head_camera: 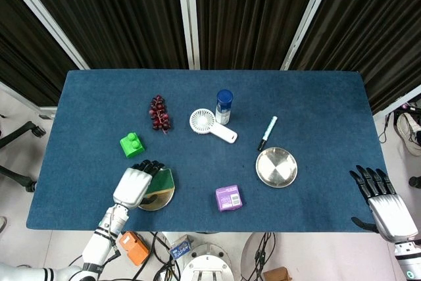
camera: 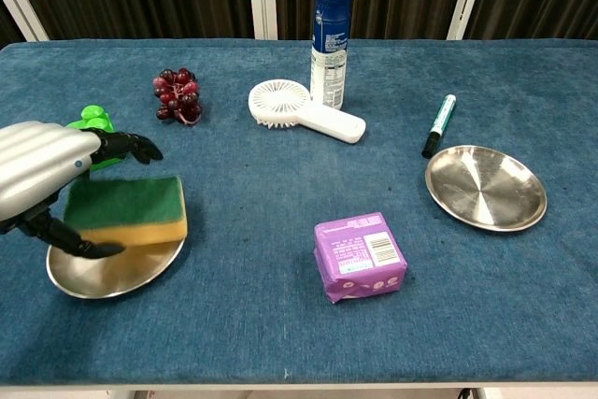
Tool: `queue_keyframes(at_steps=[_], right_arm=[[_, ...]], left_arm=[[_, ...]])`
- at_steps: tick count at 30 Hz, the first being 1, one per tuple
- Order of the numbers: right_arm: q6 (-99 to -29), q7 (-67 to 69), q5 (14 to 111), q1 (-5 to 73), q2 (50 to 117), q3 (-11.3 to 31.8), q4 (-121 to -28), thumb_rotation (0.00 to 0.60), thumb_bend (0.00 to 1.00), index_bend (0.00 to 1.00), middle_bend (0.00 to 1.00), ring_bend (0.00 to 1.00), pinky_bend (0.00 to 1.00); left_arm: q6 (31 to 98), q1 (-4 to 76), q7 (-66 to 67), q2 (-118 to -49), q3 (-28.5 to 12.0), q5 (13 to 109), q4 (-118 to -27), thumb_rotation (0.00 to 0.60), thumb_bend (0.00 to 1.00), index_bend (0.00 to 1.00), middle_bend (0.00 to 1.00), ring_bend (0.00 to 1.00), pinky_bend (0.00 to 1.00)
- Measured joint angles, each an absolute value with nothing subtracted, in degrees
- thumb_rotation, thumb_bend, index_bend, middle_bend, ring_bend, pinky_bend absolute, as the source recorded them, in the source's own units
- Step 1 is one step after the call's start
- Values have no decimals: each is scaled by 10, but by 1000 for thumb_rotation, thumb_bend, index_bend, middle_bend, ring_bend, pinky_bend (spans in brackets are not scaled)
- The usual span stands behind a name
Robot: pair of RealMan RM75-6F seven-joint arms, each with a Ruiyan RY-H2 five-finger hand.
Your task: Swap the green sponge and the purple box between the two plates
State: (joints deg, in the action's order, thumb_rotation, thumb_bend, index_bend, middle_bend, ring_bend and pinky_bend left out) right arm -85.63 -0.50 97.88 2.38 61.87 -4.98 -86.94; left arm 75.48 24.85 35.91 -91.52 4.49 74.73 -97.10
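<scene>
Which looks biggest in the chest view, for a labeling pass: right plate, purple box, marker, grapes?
1. right plate
2. purple box
3. and 4. marker and grapes look alike in extent; the marker is longer but thin. Both sit farther from the camera, so their rank is unsure.

On my blue table (head_camera: 85,97) I see two plates (camera: 485,188) (camera: 112,273), a purple box (camera: 360,255), marker (camera: 436,124), fan (camera: 304,110), can (camera: 331,42), grapes (camera: 177,92) and green block (head_camera: 131,144).

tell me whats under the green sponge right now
The left plate lies under the green sponge, which the left hand holds over it. Its near rim shows; sponge and hand cover the rest, and contact between them cannot be told.
</scene>
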Motion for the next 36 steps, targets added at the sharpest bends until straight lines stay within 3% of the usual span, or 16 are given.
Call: queue_keyframes(at_steps=[4,10,18,25,32,35,36], right_arm=[[-850,-13,988,31,626,-50,-871,600,183,0,0,0,0],[-828,-22,1023,61,637,-49,-888,600,183,0,0,0,0],[-702,-78,1036,145,653,-30,-976,600,182,0,0,0,21],[-545,-214,946,227,756,12,-1026,600,182,0,0,0,51],[-488,-355,814,280,888,43,-1018,600,205,2,22,3,165],[-481,-379,775,298,917,52,-1008,600,281,135,139,93,292],[-479,-384,766,302,922,54,-1005,600,313,233,199,160,346]], left_arm=[[745,241,359,-895,53,739,-991,600,0,55,46,24,288],[754,227,362,-857,73,765,-1040,600,0,54,46,22,286],[860,170,355,-771,110,872,-1077,600,8,54,46,24,270],[898,121,268,-728,115,872,-1054,600,12,54,46,28,255],[891,95,199,-711,102,864,-1012,600,12,54,46,29,254],[887,91,192,-708,96,868,-1010,600,13,54,46,31,254],[885,90,191,-707,94,870,-1010,600,12,54,46,31,254]])
